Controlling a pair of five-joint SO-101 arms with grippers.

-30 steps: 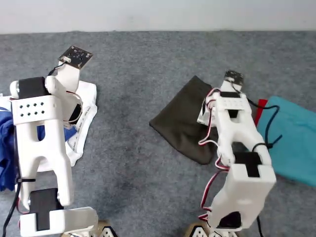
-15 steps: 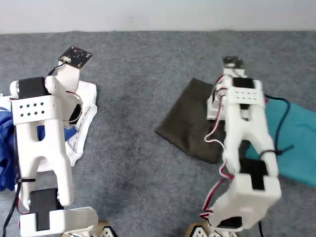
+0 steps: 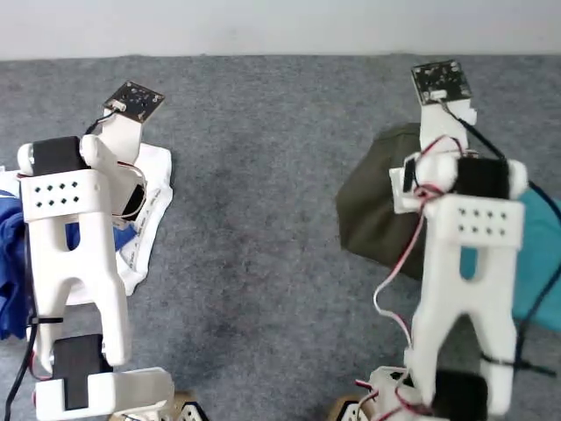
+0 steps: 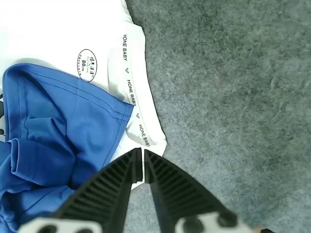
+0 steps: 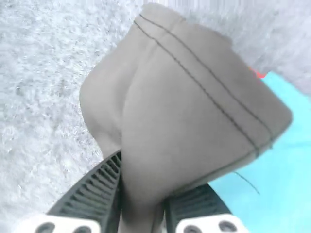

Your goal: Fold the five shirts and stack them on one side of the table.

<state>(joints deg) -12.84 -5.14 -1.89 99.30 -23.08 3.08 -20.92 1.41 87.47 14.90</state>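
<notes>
My right gripper is shut on the dark olive shirt, whose cloth bulges up between the fingers. From above, that olive shirt hangs bunched over the right of the table, partly under the right arm. A teal shirt lies beside it at the right edge, with a bit of red cloth at its border. My left gripper is shut on nothing, over the edge of a white shirt. A blue shirt lies on the white one. The white shirt and blue shirt sit at the table's left.
The grey carpet-like table top stretches between the two arms. A pale wall runs along the far edge. The left arm stands over the left pile.
The right arm has swung toward the far right, lifting the olive shirt and carrying it right, toward the teal one. The left arm has kept still.
</notes>
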